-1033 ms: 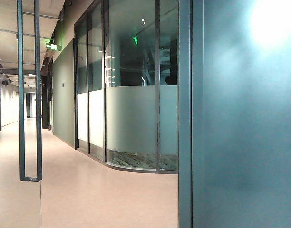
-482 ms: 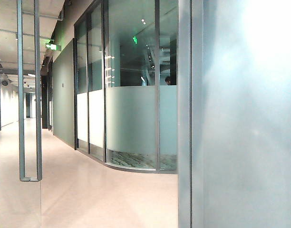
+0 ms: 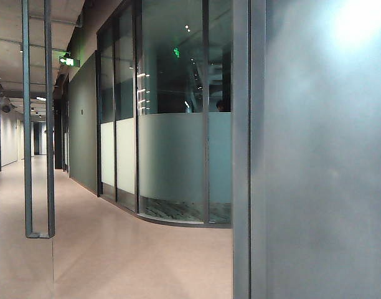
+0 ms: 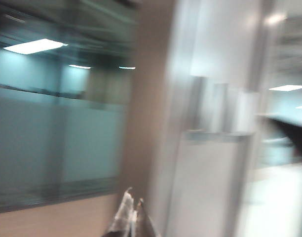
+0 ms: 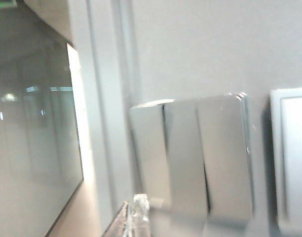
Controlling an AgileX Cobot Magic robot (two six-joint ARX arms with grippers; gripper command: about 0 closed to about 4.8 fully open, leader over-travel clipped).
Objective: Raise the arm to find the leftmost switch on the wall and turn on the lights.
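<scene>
Now the glare on the wall has dimmed again. My right claw, tips together, sits below the leftmost switch, at its six o'clock; left claw clenched, blurred.

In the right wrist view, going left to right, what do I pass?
Glass panel → pale frame post → right gripper tips, low at the picture's edge → silver three-rocker switch → white plate at the edge.
</scene>
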